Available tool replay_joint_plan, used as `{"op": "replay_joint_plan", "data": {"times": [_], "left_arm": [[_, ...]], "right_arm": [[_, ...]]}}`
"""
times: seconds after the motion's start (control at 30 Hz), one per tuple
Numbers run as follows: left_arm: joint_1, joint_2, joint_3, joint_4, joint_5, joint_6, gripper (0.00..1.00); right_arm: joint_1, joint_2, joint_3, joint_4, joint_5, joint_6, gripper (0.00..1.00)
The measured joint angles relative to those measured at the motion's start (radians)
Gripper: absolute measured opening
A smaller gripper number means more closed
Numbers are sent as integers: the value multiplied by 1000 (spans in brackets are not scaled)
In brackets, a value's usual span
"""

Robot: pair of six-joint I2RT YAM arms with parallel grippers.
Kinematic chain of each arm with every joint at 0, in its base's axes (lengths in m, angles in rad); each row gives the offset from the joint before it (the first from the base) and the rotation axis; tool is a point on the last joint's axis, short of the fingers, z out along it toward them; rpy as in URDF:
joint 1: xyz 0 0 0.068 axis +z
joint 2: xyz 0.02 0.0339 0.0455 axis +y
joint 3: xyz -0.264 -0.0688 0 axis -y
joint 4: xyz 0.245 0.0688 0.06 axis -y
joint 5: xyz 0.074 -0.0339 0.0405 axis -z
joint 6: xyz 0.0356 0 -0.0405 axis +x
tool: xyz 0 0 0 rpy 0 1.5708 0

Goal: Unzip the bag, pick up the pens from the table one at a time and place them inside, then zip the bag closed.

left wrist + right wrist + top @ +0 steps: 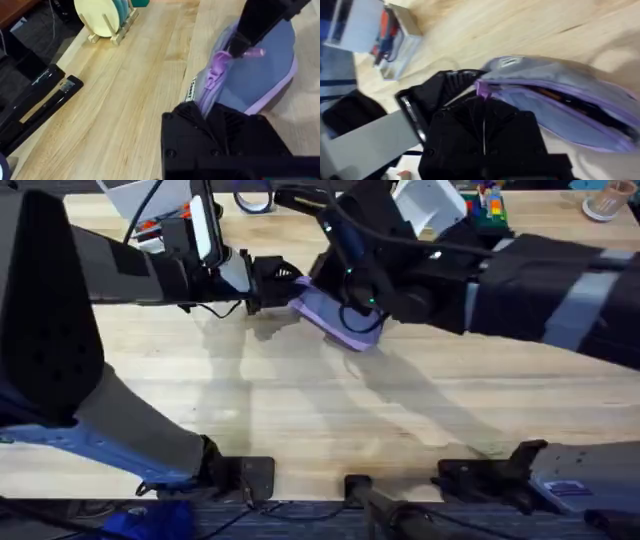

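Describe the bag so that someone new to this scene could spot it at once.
Look at the far middle of the wooden table, where both black arms meet. Between the left tool and the right tool sits the bag, a soft lavender pouch with a purple zipper, the one pastel fabric item among dark hardware.

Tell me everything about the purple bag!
The bag is a soft lavender fabric pouch with a purple zipper. It sits tilted near the far middle of the table, zipper partly open, something dark and orange inside. The left gripper pinches one end; the right gripper grips the zipper pull.
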Motion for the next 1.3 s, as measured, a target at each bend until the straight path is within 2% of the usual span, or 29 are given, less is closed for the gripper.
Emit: {"op": "replay_joint_plan", "data": {"times": [0.43,0.77,1.2,1.23,1.27,1.3], "left_arm": [[-2,0,0,0,0,0,43],[-2,0,0,0,0,0,43],[-2,0,0,0,0,0,43],[-2,0,0,0,0,0,43],[-2,0,0,0,0,0,43],[-2,0,0,0,0,0,43]], "right_arm": [[-94,-94,0,-234,-3,-42,30],[-164,-161,0,-344,-3,-128,30],[-181,-263,0,-346,-3,-446,30],[-181,-266,0,-346,-3,-462,36],[-181,-269,0,-346,-3,-477,110],[-181,-269,0,-346,-3,-488,236]]}}
